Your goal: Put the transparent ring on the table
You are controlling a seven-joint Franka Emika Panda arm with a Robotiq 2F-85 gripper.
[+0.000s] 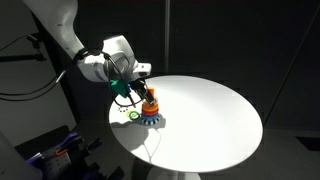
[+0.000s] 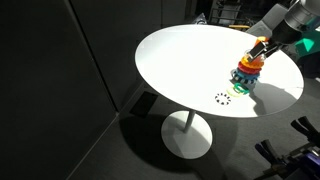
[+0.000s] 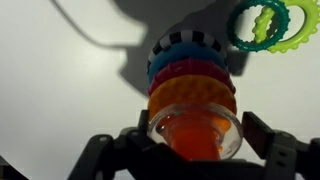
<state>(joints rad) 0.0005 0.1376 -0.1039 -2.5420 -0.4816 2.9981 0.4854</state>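
Note:
The transparent ring (image 3: 196,150) sits on top of the stacked ring cone (image 3: 190,80), round its orange tip. My gripper (image 3: 192,140) is right above the cone, with one finger against each side of the clear ring. The cone stands on the white round table (image 3: 60,90). In both exterior views the gripper (image 1: 143,88) (image 2: 262,45) hangs over the cone (image 1: 150,108) (image 2: 246,75) near the edge of the table (image 1: 210,120) (image 2: 190,60). The clear ring is too faint to make out there.
A green ring (image 3: 268,25) (image 1: 132,116) (image 2: 222,98) lies flat on the table beside the cone. The table's edge is close to the cone and the green ring. The surroundings are dark.

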